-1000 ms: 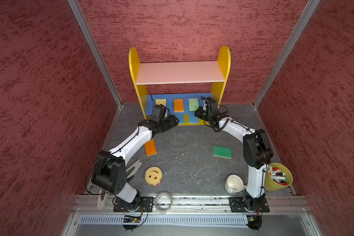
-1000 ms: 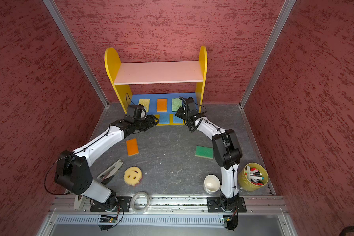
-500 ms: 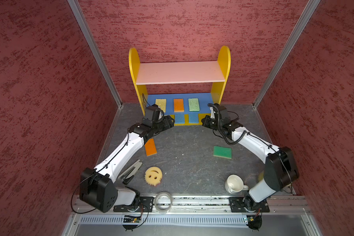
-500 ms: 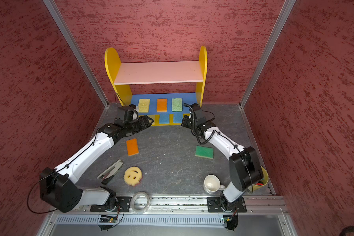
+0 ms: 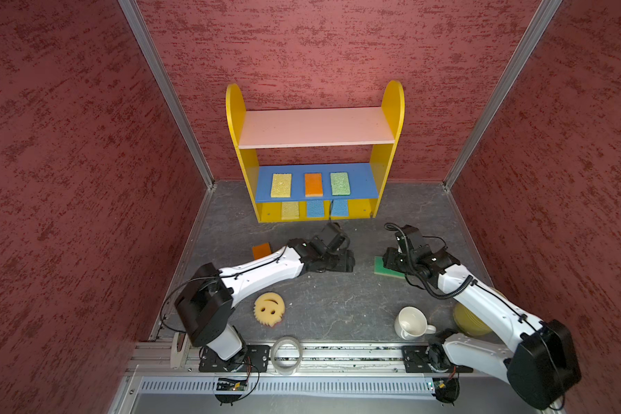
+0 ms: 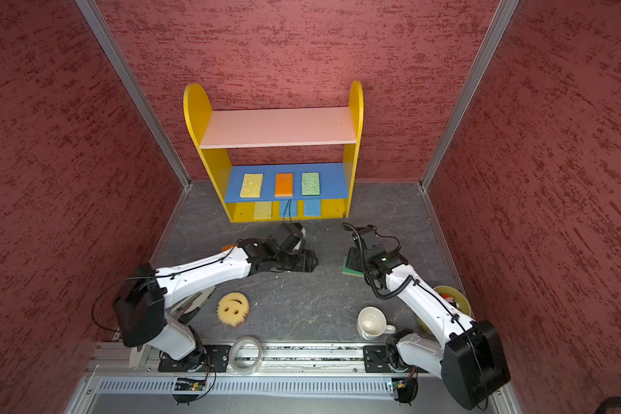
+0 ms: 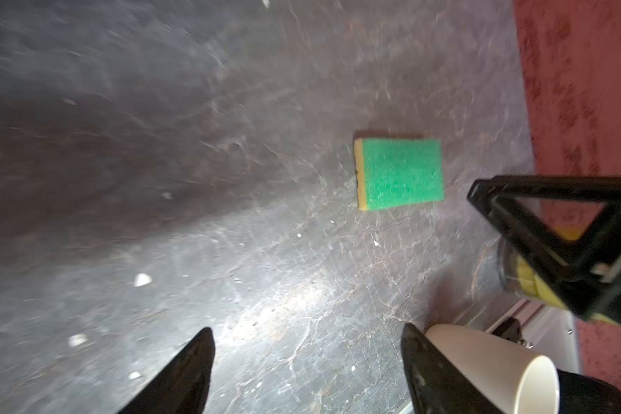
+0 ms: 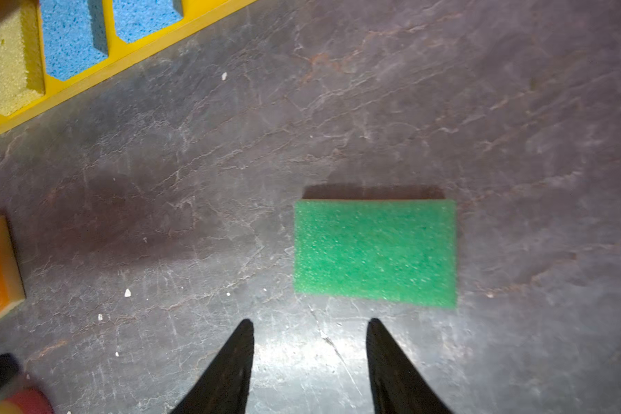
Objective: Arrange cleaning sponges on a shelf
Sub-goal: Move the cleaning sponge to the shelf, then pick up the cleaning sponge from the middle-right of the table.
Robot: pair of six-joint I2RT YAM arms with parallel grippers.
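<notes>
Boxed in by red walls on three sides and by a metal rail along the near edge. Against the back wall: the shelf, open front toward both arms.

In a row on its blue middle board, each apart from the next: a yellow sponge, an orange sponge, a pale green sponge. Below, on the yellow base and partly under that board's front edge: a second yellow sponge and two blue sponges, side by side with narrow gaps.

Between shelf front and arms, a band of bare grey floor; more of it between the two grippers and toward the rail. Also on the floor: a loose orange sponge, partly hidden behind the left arm; a smiley sponge near that arm's base; a white mug beside the right arm's base.

Left gripper: spread wide, grips nothing, points across bare floor toward the dark green sponge, well short of it.

Right gripper: parted, grips nothing, hangs with tips just short of the dark green sponge's near edge. Sponge flat on the floor, off toward one finger. In both top views, partly covered by the right gripper.
</notes>
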